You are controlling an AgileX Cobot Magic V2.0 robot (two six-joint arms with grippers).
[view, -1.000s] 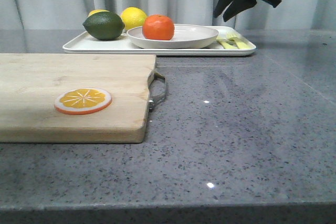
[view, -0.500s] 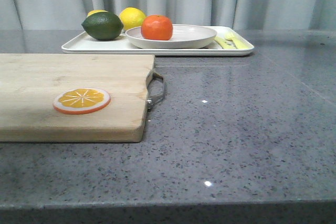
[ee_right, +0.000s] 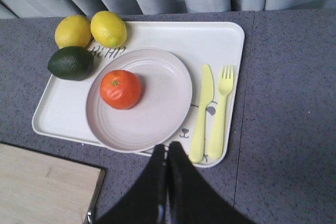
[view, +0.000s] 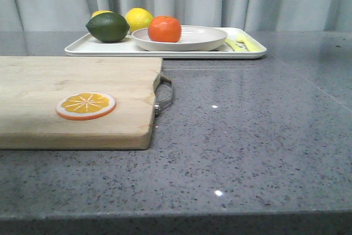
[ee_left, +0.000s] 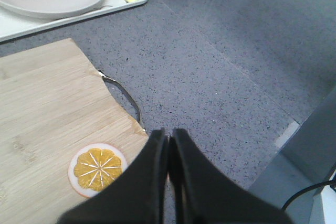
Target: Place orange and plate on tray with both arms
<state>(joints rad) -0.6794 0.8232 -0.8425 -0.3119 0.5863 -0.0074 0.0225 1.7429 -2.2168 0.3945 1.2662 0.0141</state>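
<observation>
Orange (ee_right: pixel 121 89) on plate (ee_right: pixel 157 103), tray (ee_right: pixel 220 38).

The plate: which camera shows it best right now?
The right wrist view: it looks down on the whole plate, with the orange on it, inside the tray. The front view shows it edge-on; the left wrist view catches only part.

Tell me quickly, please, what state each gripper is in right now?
Left gripper: closed, holding nothing, above the cutting board edge.
Right gripper: closed, holding nothing, above the tray.
</observation>
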